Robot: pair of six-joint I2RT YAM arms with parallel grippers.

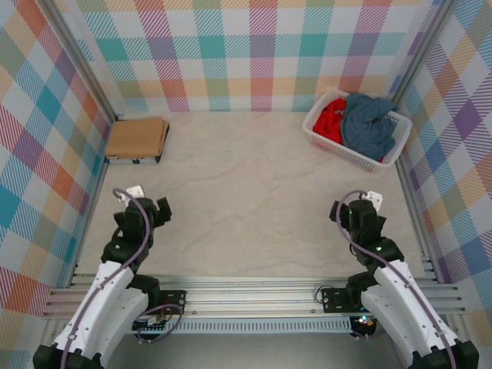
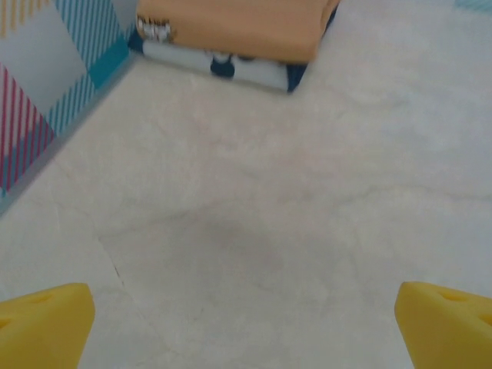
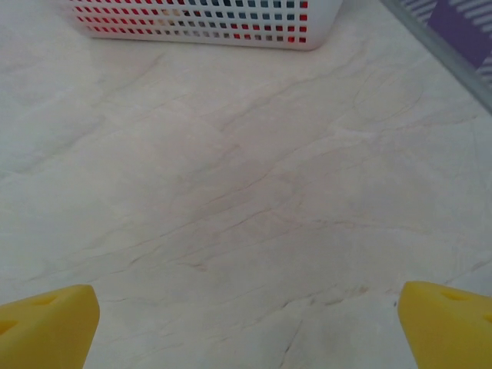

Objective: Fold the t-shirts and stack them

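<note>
Tan tee [image 1: 137,138]: folded flat in the upper left of the top view, with blue and white cloth at its near edge.
Left gripper [image 1: 157,207]: lower left, fingers wide apart, holds nothing, over the bare table [image 1: 254,177].
Right gripper [image 1: 355,209]: lower right, fingers wide apart, holds nothing.
Basket [image 1: 319,131]: upper right; a red tee [image 1: 332,119] and a grey-blue tee [image 1: 369,127] lie crumpled inside.

A folded t-shirt [image 1: 137,138] lies far left on the table [image 1: 246,200] — far right, a basket [image 1: 338,150] holds two more t-shirts [image 1: 367,123].
</note>
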